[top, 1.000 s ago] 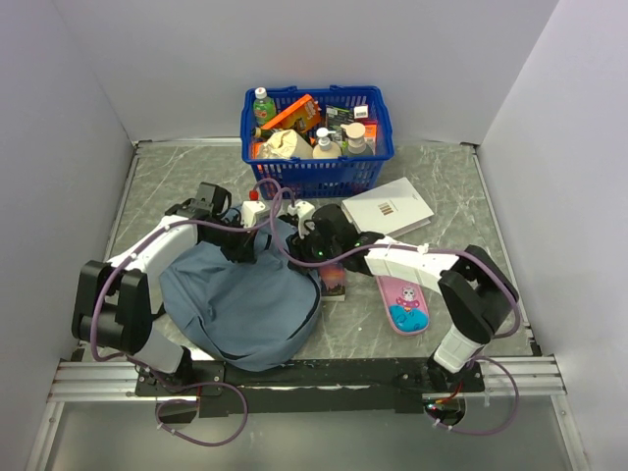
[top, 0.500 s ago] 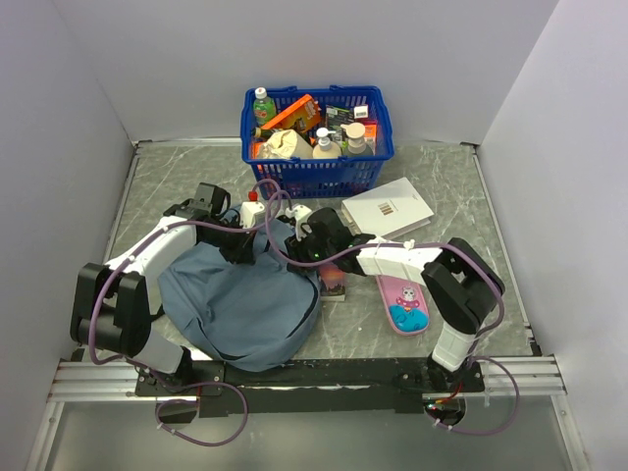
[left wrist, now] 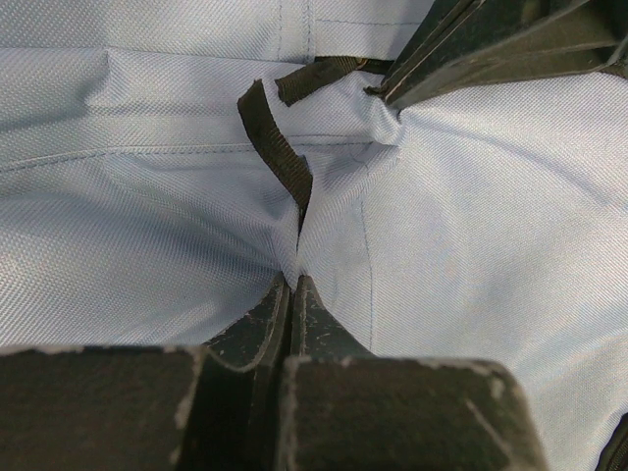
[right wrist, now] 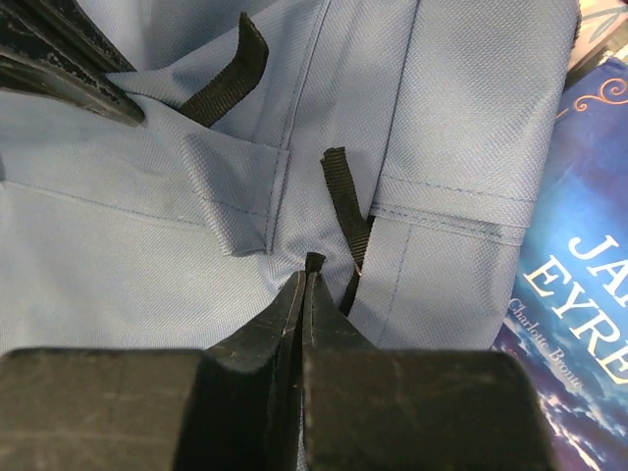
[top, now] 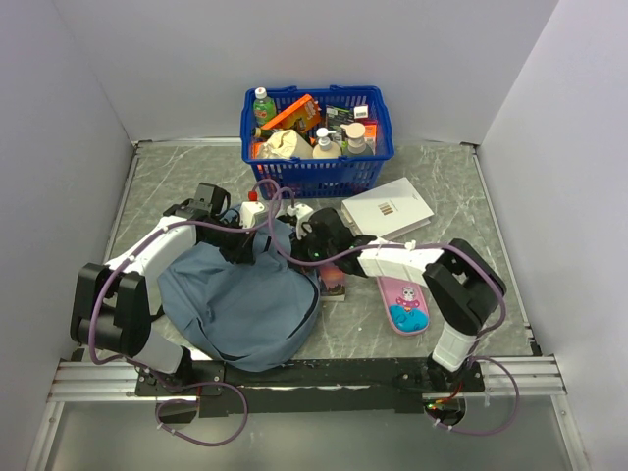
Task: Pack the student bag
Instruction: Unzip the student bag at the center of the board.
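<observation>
the student bag (top: pixel 240 304) slumps close to the arm bases, left of centre. at its far edge my left gripper (left wrist: pixel 291 285) is closed tight, pinching bag cloth. my right gripper (right wrist: pixel 306 270) is clamped shut on a black tab there too, beside a blue book (right wrist: pixel 579 294). further back sits the blue basket (top: pixel 316 175).

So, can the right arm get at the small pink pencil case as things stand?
Probably not right now: the right gripper is shut on the soft grey-blue fabric backpack. The pencil case lies uncovered just beside that arm's forearm, so once it lets go the way looks free.
</observation>
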You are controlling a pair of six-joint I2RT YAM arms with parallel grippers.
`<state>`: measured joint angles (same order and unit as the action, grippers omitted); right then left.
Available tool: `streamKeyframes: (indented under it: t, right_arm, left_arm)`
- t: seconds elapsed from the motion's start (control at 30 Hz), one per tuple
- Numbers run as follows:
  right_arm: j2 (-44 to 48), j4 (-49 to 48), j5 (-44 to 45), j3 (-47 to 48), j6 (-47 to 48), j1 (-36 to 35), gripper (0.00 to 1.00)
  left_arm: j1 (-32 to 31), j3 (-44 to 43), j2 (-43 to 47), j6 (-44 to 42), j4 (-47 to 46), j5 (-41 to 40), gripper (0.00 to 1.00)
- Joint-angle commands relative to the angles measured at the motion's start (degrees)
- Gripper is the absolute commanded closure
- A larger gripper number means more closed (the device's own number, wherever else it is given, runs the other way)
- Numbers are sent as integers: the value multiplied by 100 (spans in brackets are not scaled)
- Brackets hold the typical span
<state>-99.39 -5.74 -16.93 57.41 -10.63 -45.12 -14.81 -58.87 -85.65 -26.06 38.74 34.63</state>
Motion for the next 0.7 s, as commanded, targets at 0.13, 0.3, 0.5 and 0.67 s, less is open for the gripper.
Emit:
streamKeyframes:
  t: [0.13,0.3,0.5,0.67]
  right_arm:
    - [1079,-586,295,-414,-26,153,100]
    - [1440,-753,313,-765,-149,153,100]
    - [2001,-989,295,-1397,-412,153,100]
    - [2626,-982,453,-1838,-563,162,100]
  left_arm:
    - [-31,-116,66,-4,125,254,99]
    - [-31,-124,66,31,90,193,99]
    - [-31,-177,92,225,-68,26,99]
    - [-31,-195,39,356,-217,-88,99]
